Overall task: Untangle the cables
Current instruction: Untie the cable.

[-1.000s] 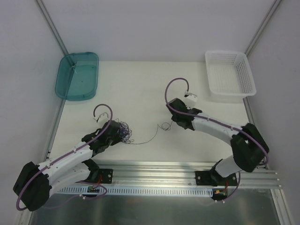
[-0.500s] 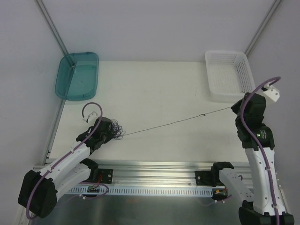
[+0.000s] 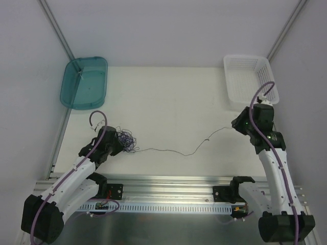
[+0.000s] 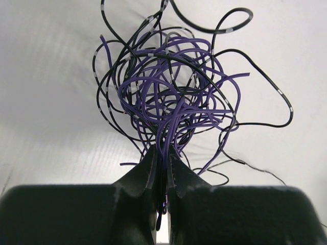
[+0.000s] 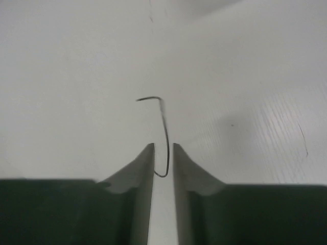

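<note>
The cables (image 3: 125, 139) form a fist-sized tangle of thin purple and black strands on the table's left side, filling the left wrist view (image 4: 168, 97). My left gripper (image 3: 117, 144) (image 4: 162, 153) is shut on several purple strands at the tangle's near edge. One thin dark strand (image 3: 173, 151) runs slack and wavy from the tangle across the table to my right gripper (image 3: 237, 124). In the right wrist view that gripper (image 5: 163, 150) stands open by a narrow gap, with the strand's hooked end (image 5: 164, 122) lying loose between the fingers.
A teal tray (image 3: 84, 81) sits at the back left. A white basket (image 3: 250, 81) stands at the back right, just beyond the right arm. An aluminium rail (image 3: 173, 189) runs along the near edge between the arm bases.
The right arm pulled one strand out taut to the right, then came back in and down. The strand now lies slack, and the right jaws have parted slightly. The left gripper keeps its hold.
</note>
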